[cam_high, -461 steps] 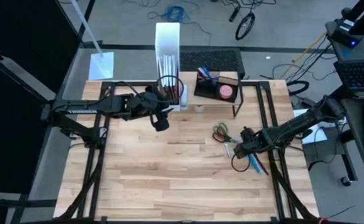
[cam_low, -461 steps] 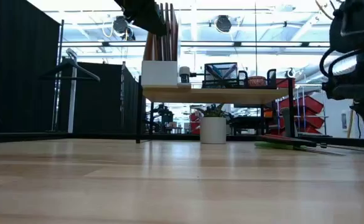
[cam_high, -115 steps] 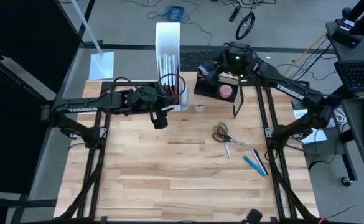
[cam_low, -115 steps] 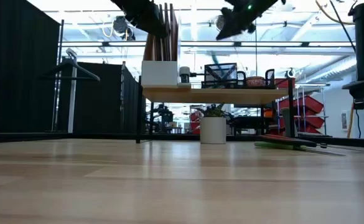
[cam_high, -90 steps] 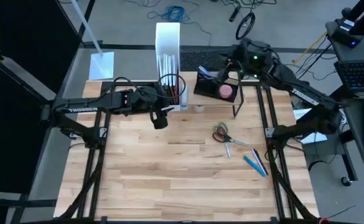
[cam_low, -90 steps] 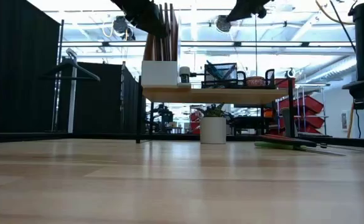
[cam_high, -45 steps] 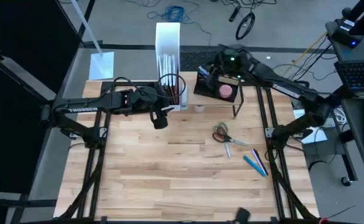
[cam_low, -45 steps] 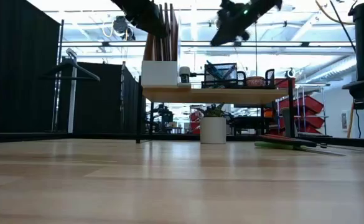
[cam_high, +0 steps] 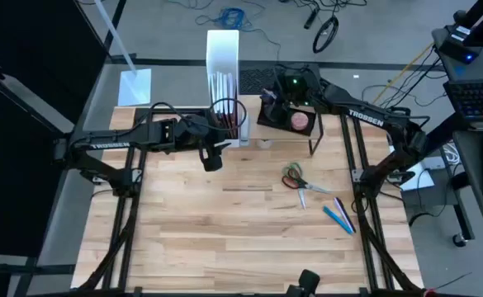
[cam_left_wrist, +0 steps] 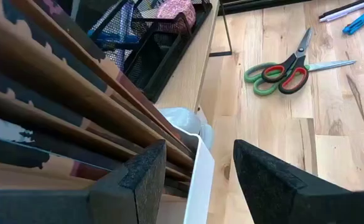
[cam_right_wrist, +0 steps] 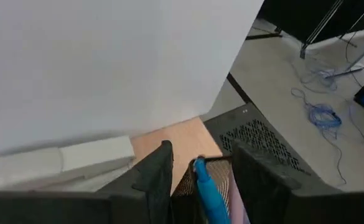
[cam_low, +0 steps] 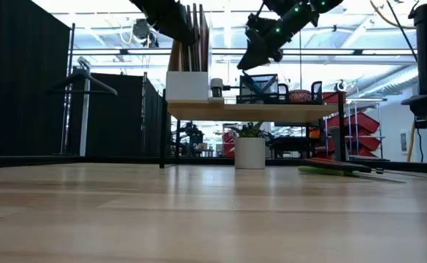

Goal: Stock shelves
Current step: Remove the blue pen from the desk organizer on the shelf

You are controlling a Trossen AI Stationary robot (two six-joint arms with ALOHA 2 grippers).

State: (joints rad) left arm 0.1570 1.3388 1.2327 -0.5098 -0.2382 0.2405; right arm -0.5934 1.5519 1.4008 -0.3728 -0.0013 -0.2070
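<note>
The shelves are a low riser with a light-wood top point(cam_high: 281, 137) on black legs, at the table's far edge. On it stand a white file box point(cam_high: 223, 62) with brown folders point(cam_left_wrist: 63, 106) and a black mesh tray point(cam_high: 289, 115). My right gripper point(cam_high: 276, 97) hangs open just above the tray's left end. The upper end of a blue pen point(cam_right_wrist: 206, 190) stands between its fingers, with a gap on both sides. My left gripper point(cam_left_wrist: 197, 152) is open at the box's near rim point(cam_left_wrist: 201, 174), one finger over the folders and one outside.
Green and red scissors point(cam_high: 293, 176), a white pen point(cam_high: 303, 198) and two blue pens point(cam_high: 338, 214) lie on the table's right half. A pink round thing point(cam_high: 299, 121) sits in the tray. A small white pot point(cam_low: 250, 152) shows under the riser.
My right gripper has risen from low over the table's right half, by the scissors, and moved toward the far edge to over the tray's left end. The left arm and everything on the table have kept still.
</note>
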